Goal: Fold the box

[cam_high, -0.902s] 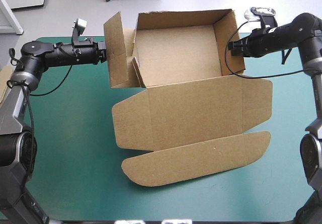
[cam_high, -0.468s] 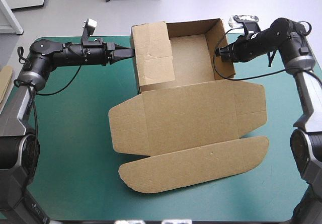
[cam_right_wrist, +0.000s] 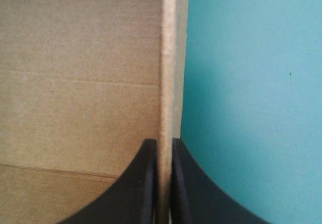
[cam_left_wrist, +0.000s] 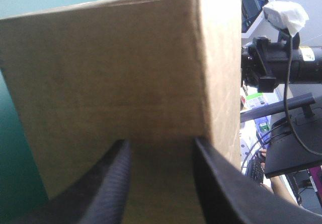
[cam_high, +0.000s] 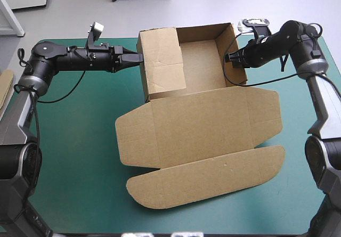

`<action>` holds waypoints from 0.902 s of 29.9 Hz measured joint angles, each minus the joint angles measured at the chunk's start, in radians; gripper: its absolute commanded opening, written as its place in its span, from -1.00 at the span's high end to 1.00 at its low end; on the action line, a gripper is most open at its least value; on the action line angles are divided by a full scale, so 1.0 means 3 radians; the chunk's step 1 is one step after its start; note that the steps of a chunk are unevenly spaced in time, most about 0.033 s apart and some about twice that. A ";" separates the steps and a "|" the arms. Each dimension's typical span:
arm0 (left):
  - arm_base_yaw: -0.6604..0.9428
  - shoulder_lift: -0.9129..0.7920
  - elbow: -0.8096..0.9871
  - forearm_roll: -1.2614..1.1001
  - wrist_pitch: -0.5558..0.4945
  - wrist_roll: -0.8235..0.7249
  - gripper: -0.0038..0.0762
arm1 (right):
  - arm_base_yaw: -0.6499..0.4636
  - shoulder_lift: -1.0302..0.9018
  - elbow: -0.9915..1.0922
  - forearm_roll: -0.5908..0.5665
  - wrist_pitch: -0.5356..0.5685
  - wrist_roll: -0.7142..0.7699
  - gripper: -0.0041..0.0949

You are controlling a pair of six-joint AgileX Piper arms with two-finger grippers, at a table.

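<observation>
The brown box (cam_high: pixel 197 114) lies on the teal-green table with its tray at the back and its lid flat toward the front. A side flap (cam_high: pixel 162 61) is folded inward over the tray's left part. My left gripper (cam_high: pixel 139 57) is open, its tips against the outside of the tray's left wall; in the left wrist view the fingers (cam_left_wrist: pixel 121 183) stand apart with the brown board (cam_left_wrist: pixel 110 73) right ahead. My right gripper (cam_high: pixel 229 57) is shut on the tray's right wall (cam_high: pixel 241 61). In the right wrist view, the wall's edge (cam_right_wrist: pixel 168 58) runs between the right gripper's (cam_right_wrist: pixel 164 143) fingers.
The rounded tuck flap (cam_high: pixel 208 178) of the lid reaches toward the table's front edge. An edge of more brown board (cam_high: pixel 5 82) shows at the table's left edge. Bare teal-green cover (cam_high: pixel 74 157) lies front left. The left wrist view also shows the right gripper (cam_left_wrist: pixel 256 65) beyond the box.
The left flap, earlier standing out to the left, has been pushed inward over the tray by my left gripper. The tray and my right gripper have shifted left.
</observation>
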 measured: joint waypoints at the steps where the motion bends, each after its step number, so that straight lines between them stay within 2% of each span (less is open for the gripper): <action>1: 0.0000 0.0000 0.0000 -0.0025 -0.0003 -0.0003 -0.38 | 0.0005 0.0000 0.0000 -0.0018 -0.0011 0.0004 0.92; 21: -0.0100 -0.0003 -0.0193 -0.0029 0.0003 -0.0157 -0.38 | 0.0068 0.0000 0.0000 -0.0182 -0.0034 0.0202 0.92; 27: -0.0110 -0.0003 -0.0245 0.0299 0.0017 -0.0315 -0.38 | 0.0108 0.0004 0.0000 -0.0212 -0.0047 0.0241 0.91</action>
